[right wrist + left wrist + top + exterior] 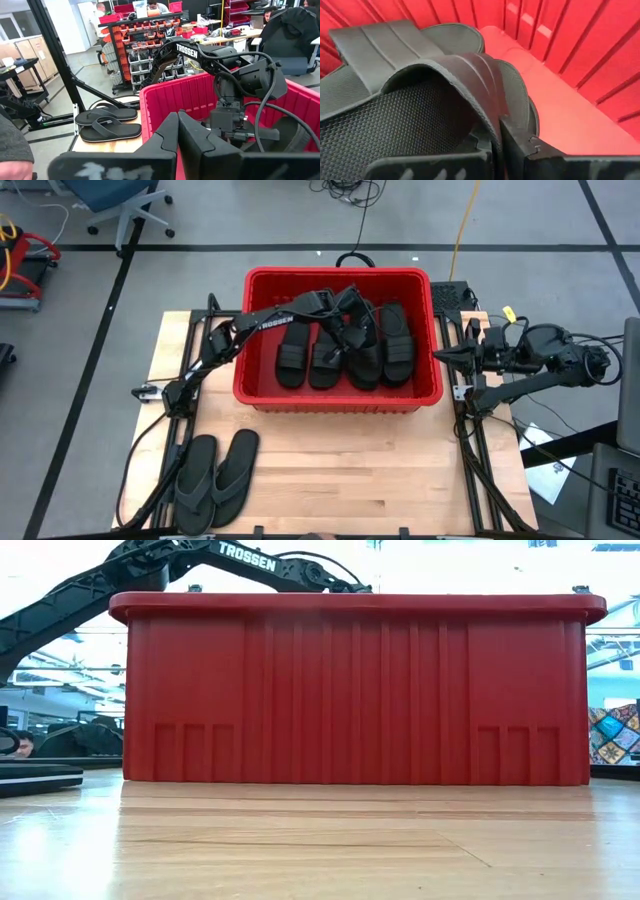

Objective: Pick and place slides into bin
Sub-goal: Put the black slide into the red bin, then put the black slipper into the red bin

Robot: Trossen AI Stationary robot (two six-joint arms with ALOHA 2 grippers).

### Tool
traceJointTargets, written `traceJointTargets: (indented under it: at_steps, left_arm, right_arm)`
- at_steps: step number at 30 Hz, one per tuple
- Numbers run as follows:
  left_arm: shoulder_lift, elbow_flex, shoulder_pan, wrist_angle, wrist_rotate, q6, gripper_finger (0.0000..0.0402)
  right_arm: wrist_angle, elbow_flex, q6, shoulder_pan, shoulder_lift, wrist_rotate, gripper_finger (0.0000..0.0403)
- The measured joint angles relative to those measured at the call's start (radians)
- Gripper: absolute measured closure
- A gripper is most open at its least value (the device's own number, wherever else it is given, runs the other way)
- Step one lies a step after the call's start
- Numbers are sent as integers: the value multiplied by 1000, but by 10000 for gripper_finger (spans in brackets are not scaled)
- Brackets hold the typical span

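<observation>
Reading "TROSSEN" in white capitals, the left arm's dark upper link stretches over the large red ribbed plastic bin [340, 392], which sits at the far middle of the pale wooden counter [340, 470]. Inside, the left claw [345, 318] is closed on the wide ribbed strap of a black rubber slide [420, 100] with a textured footbed. Four dark slides [345, 350] lie abreast on the bin floor, long axes running from the near wall to the far one. Two dark grey thong-style sandals [215, 478] rest side by side on the counter's near left, tilted slightly rightward. The right claw [445, 356], fingers pressed together and empty, waits just beside the bin's right wall.
</observation>
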Motion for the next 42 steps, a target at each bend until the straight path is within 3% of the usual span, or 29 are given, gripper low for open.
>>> traceJointTargets:
  at_steps: [9,21,37,42]
  left_arm:
    - [-2,0,2,45,-48,-114,308]
    - [-14,0,-9,46,-186,-113,209]
    - [-94,0,-26,41,-347,-116,199]
    - [-200,0,-48,44,-438,-38,208]
  right_arm:
    - [7,0,25,0,0,0,403]
    - [6,0,24,0,0,-3,403]
    - [5,0,21,0,0,-4,403]
    - [-1,0,5,0,0,-3,403]
